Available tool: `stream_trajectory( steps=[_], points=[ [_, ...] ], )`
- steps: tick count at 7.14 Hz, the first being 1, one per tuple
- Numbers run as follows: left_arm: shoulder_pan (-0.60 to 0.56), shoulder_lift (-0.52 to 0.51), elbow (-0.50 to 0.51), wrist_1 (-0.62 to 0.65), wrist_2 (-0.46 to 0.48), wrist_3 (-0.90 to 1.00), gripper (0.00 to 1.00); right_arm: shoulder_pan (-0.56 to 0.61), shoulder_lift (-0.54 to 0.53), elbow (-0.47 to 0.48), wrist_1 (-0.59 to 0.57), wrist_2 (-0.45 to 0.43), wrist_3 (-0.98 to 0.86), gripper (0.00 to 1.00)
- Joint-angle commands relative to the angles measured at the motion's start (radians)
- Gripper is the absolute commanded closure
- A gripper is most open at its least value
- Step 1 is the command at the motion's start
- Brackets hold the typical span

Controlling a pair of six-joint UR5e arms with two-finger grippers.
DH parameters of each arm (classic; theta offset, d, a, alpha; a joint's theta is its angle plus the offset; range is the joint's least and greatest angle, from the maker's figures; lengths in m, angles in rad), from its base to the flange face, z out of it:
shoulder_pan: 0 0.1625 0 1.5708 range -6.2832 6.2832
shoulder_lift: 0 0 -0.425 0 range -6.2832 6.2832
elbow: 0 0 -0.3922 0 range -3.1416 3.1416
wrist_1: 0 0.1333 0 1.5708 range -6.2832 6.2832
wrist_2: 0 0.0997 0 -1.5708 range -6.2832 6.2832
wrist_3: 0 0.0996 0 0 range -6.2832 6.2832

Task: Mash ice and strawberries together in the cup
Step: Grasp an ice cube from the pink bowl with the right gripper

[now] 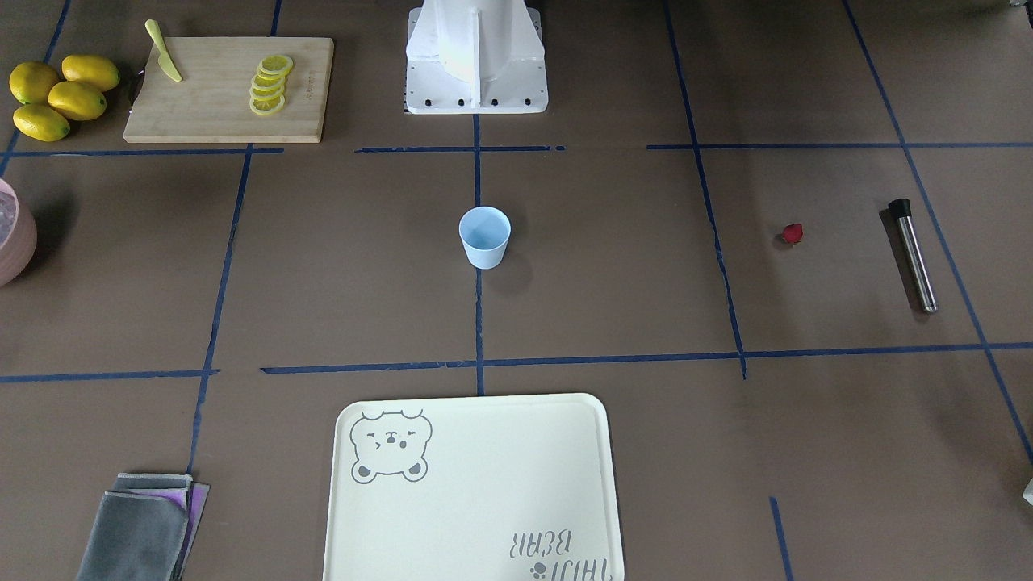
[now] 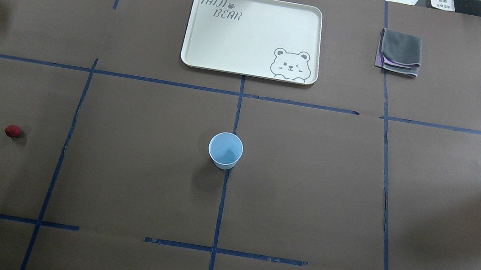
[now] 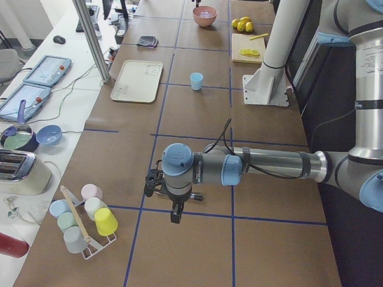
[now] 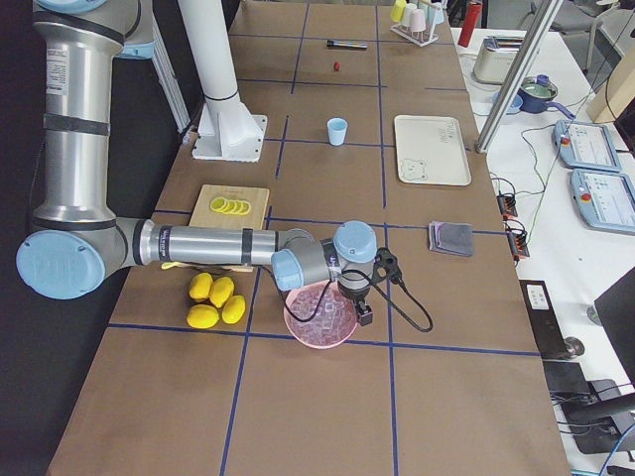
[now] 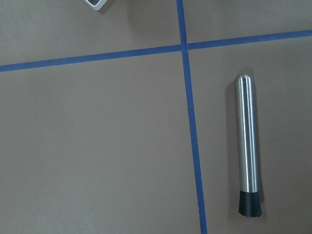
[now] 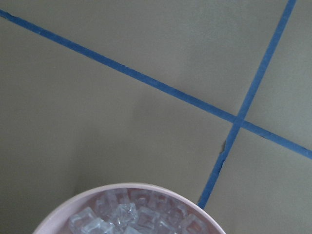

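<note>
Cup (image 1: 485,236) stands upright at the centre of my front view, on the table (image 1: 613,266). The strawberry (image 1: 793,234) lies to its right, well apart, near a steel muddler (image 1: 913,257) by the right edge. Ice (image 6: 122,217) fills the pink bowl (image 6: 129,185) at the bottom of my right wrist view. The left hand (image 3: 176,209) and right hand (image 4: 359,309) show only in side views; I cannot tell whether either is released or clenched.
</note>
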Motion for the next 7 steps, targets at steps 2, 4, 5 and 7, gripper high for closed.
stream_trajectory(
  steps=[2,4,5,7],
  points=[
    [0.0,-0.001,0.01,-0.006,0.0,0.0,0.0,-0.091,-0.029,0.0,0.118,-0.005,0.175,0.02],
    [0.002,0.001,0.012,-0.006,0.0,0.0,0.0,-0.103,-0.071,0.001,0.12,-0.008,0.171,0.04],
    [0.002,0.001,0.012,-0.006,0.0,0.0,0.0,-0.105,-0.077,0.0,0.118,-0.01,0.169,0.07],
    [0.002,-0.001,0.013,-0.008,0.0,0.0,0.0,-0.112,-0.094,0.0,0.118,-0.01,0.16,0.14]
  ],
)
